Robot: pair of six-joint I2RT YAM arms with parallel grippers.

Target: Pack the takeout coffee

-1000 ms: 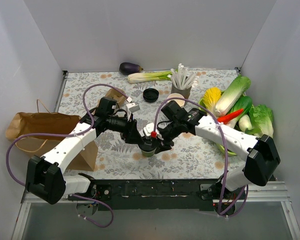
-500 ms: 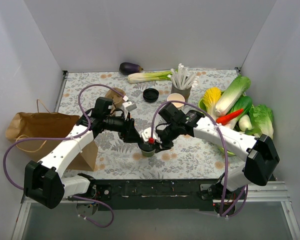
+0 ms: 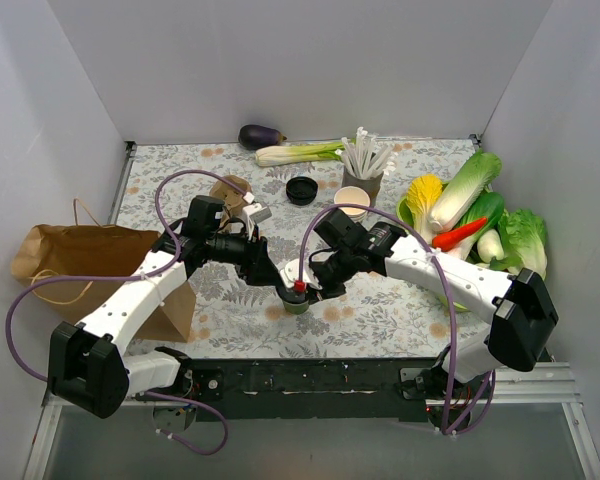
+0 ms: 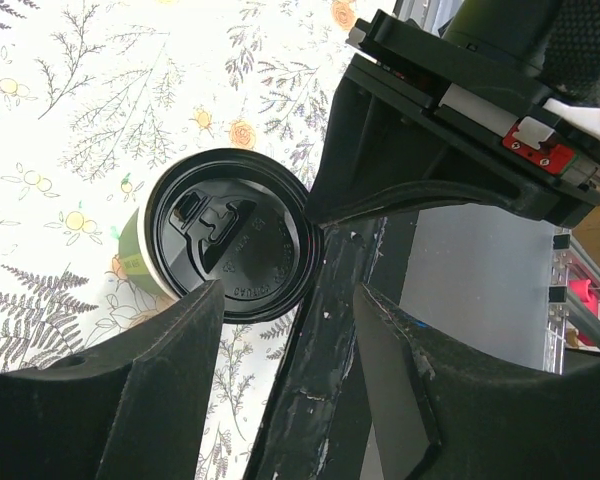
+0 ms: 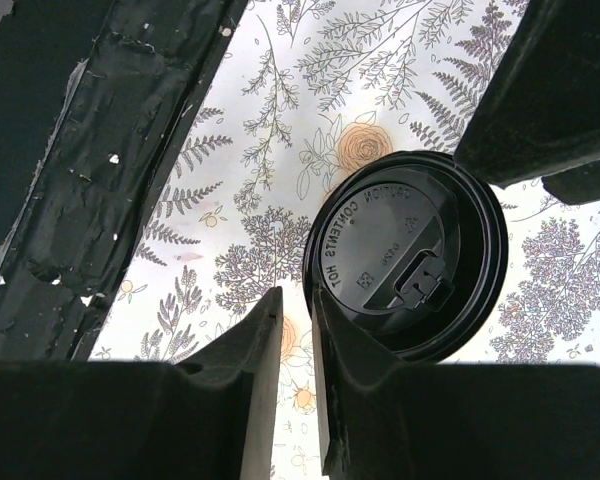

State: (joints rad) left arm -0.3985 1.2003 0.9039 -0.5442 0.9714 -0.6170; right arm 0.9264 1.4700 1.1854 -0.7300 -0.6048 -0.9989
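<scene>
The takeout coffee (image 3: 296,299), a green and cream cup with a black lid, stands upright on the floral table near the front edge. My left gripper (image 3: 279,284) is open just left of it. In the left wrist view the lid (image 4: 225,235) lies beyond the tip of one finger (image 4: 140,390), not between the jaws (image 4: 290,295). My right gripper (image 3: 314,289) is shut and empty just right of the cup. In the right wrist view the lid (image 5: 405,255) sits beside its fingers (image 5: 297,300), outside them.
A brown paper bag (image 3: 80,255) lies at the left edge. A loose black lid (image 3: 301,190), lidless cups (image 3: 352,199), a holder of stirrers (image 3: 365,165), an eggplant (image 3: 261,136) and a leek (image 3: 300,153) stand behind. Vegetables (image 3: 475,205) fill the right side.
The right gripper has shifted a little left and toward the front, closer over the cup. The left arm's wrist has drawn back slightly left. The cup has not moved.
</scene>
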